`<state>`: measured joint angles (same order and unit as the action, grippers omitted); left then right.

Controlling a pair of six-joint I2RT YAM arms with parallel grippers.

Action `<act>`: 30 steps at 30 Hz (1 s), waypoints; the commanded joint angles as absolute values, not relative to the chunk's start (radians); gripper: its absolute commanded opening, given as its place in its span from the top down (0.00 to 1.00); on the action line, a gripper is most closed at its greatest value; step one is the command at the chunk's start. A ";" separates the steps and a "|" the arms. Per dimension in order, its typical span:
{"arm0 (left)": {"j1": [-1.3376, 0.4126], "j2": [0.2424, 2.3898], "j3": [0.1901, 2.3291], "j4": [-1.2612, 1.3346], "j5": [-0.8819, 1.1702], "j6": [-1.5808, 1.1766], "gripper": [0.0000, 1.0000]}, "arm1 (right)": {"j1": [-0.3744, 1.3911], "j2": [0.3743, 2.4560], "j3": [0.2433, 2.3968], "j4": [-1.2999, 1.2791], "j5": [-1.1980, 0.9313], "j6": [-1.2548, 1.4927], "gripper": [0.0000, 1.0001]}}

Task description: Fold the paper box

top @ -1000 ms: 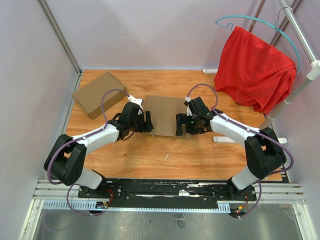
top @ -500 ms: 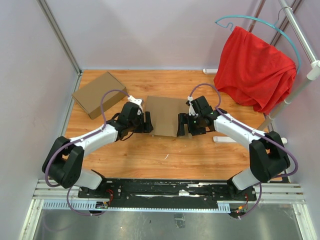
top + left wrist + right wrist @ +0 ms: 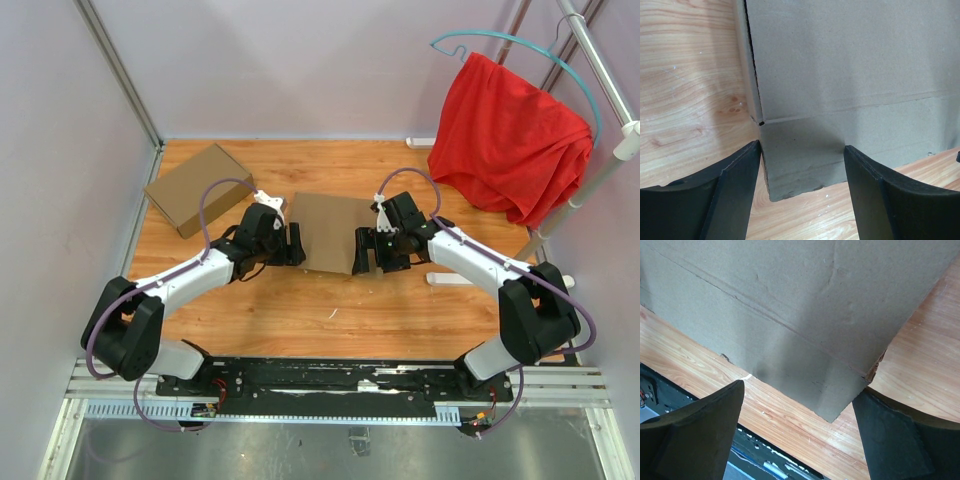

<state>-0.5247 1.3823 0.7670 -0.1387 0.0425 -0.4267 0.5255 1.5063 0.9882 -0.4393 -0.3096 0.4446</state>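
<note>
Top external: left fingers (image 3: pixel 297 244) and right fingers (image 3: pixel 359 252) apart, the right still at the paper box (image 3: pixel 328 228).

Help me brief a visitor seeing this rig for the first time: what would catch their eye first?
The red cloth hanging at the far right stands out most. Next come the left gripper and right gripper, both open, flanking the flat paper box in the middle of the wooden table. A second box sits at the table's far left corner.
</note>
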 commanded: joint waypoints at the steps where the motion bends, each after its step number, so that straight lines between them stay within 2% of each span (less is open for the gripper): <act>1: -0.528 1.355 0.797 -0.126 0.094 -0.434 0.29 | 0.514 1.496 0.996 -0.431 -0.371 0.438 0.12; 22: -0.525 1.347 0.819 -0.185 0.112 -0.430 0.29 | 0.499 1.488 1.025 -0.493 -0.420 0.433 0.11; 30: -0.524 1.380 0.794 -0.174 0.062 -0.417 0.29 | 0.499 1.509 1.007 -0.475 -0.382 0.428 0.12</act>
